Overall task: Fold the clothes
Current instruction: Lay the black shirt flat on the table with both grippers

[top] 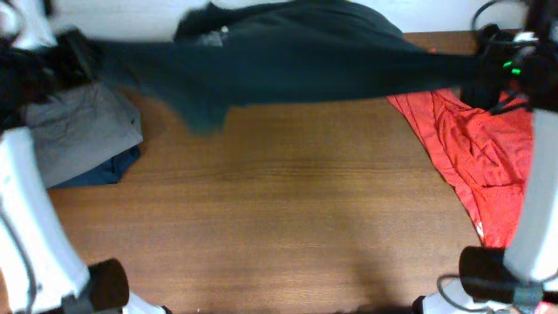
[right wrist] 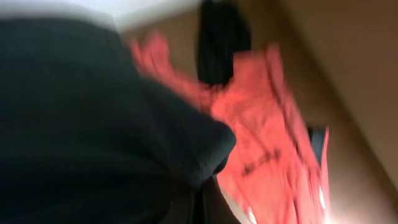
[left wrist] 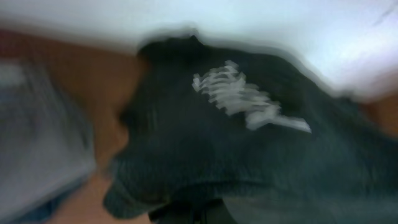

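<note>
Black T-shirt [top: 288,61] pulled out into one long band across the far part of the worktop [top: 288,227], lifted above the wood and smeared by motion in all three views. Behind the band, near the back edge, a dark heap of cloth; cannot tell whether part of the same shirt. In the left wrist view, white block lettering [left wrist: 242,102] on the black cloth, too blurred to read.

Left end of the band pinched in the left pincer [top: 74,52], pressed together on the fabric, with the fingers themselves hardly visible under it. Right end pinched the same way in the right pincer [top: 486,74], also pressed together on the cloth, with a folded hem of the shirt hanging close before the right wrist camera.

Under and beside the right end, a coral-red T-shirt [top: 479,157], crumpled, lying on the right side of the worktop and reaching toward the near right edge. Beyond it in the right wrist view, a smaller plain black piece [right wrist: 224,37], touching the red cloth at the far side.

On the left side, a folded grey garment [top: 83,131] resting on a dark blue piece [top: 109,170], the blue visible only along the near edge. Well apart from the red T-shirt, with bare wood between. White left arm [top: 26,218] and right arm [top: 540,201] at the two sides.
</note>
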`<state>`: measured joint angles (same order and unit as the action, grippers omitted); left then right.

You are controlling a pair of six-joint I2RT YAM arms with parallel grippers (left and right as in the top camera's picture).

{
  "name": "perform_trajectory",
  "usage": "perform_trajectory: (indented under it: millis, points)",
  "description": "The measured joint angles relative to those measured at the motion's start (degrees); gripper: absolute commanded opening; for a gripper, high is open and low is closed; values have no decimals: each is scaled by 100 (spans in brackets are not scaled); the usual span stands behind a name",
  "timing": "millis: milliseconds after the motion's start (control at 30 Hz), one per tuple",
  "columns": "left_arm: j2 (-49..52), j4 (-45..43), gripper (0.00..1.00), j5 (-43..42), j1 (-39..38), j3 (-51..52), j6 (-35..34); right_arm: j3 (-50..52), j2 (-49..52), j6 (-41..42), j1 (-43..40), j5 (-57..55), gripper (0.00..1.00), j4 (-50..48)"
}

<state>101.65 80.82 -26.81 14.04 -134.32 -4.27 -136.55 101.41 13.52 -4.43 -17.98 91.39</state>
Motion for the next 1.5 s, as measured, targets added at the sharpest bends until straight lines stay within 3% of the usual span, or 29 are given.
perform_trajectory:
  millis: [400,800,1167,1500]
  points:
    - [723,396,0,348,-221,3237,560,3165,249,2,-4,538,4,57]
    - [647,400,0,782,-221,4575,492,5265,157,256,-7,699,4,-627]
    - [-789,-28,0,1132,-221,5945,293,6470,-645,437,-11,713,4,-1021]
    - [-2404,-116,0,1268,-221,7012,210,6961,-2063,667,-11,743,4,-935]
